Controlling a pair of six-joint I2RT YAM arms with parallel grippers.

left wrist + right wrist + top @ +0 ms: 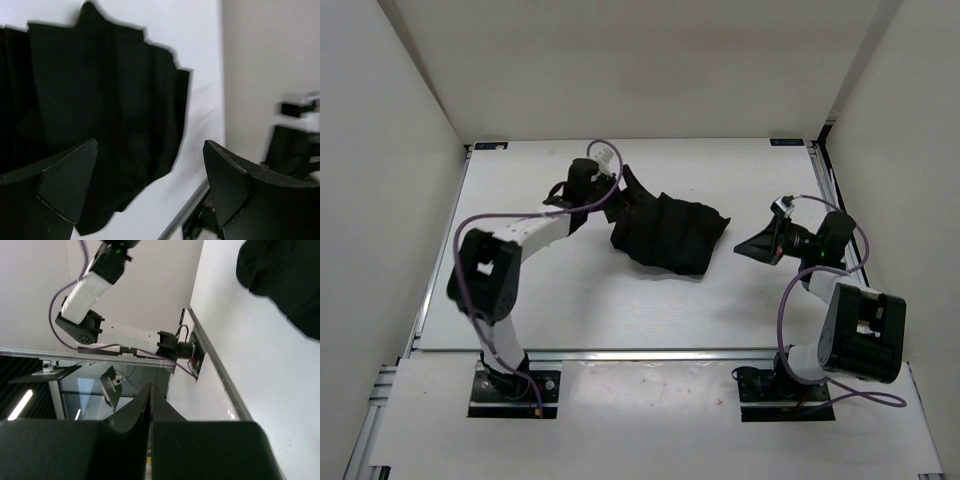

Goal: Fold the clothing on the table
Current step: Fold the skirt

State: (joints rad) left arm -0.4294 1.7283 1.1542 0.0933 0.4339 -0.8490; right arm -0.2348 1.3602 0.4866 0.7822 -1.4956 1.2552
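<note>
Spread wide and empty, the black two-finger left gripper hovers above the large white flat table, probably lining up on an edge of the limp black fabric clothing, which lies bunched mid-table. The black right gripper is pinched shut on nothing and moving well apart, clear of the work.

We saw the left arm and right arm wearing white shells over chunky black joints. We caught purple cables looping along each one, black base plates bolted down, and matte black, wedge-shaped fingers. A green light glowed on the left one.
</note>
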